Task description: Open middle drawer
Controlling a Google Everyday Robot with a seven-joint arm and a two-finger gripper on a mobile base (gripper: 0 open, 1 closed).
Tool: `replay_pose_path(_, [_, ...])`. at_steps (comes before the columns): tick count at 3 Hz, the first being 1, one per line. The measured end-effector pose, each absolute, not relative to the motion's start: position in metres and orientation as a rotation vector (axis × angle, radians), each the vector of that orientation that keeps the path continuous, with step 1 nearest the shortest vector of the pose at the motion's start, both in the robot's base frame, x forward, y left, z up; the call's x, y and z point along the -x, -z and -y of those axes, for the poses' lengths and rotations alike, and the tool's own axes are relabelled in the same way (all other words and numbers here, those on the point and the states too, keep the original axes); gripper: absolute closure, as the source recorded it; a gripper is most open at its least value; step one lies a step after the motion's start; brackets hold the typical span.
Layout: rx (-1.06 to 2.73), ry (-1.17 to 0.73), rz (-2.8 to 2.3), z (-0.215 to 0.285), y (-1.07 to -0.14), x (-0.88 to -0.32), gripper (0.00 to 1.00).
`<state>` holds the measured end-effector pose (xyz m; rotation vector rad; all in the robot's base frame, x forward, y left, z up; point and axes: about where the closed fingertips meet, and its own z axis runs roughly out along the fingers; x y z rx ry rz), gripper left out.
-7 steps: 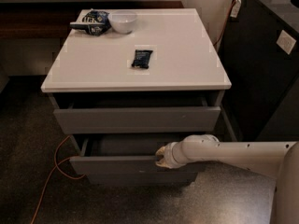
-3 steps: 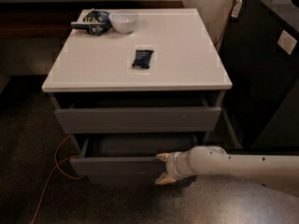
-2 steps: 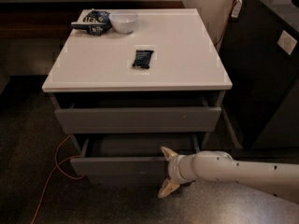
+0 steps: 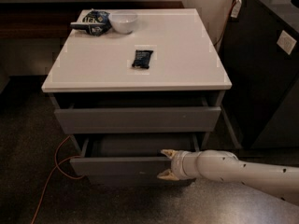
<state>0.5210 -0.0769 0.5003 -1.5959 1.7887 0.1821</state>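
The middle drawer [image 4: 117, 166] of the white-topped cabinet [image 4: 93, 73] stands pulled out, and its grey tray-like inside [image 4: 135, 145] shows. My gripper [image 4: 166, 164] is at the right part of the drawer's front panel, on a white arm that comes in from the lower right. It is open: one fingertip is at the panel's top edge and the other near its lower edge. It holds nothing. The taller-fronted top drawer [image 4: 138, 119] stands slightly out. The lowest drawer is mostly hidden beneath the middle one.
On the cabinet top lie a white bowl [image 4: 123, 21], a snack bag [image 4: 93, 22] and a small dark packet [image 4: 142, 58]. A black cabinet [image 4: 266, 64] stands close on the right. An orange cable [image 4: 57, 164] runs over the floor at the left.
My gripper's fingers have spread apart at the drawer front, and the gripper has risen a little. The middle drawer has stayed pulled out, in the same place.
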Motion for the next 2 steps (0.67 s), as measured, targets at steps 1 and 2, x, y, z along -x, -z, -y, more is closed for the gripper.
replay_pose_path(1, [1.541, -0.158, -1.809, 0.084, -0.505, -0.538, 0.59])
replay_pose_path(2, [1.503, -0.135, -1.842, 0.092, -0.502, -0.56, 0.83])
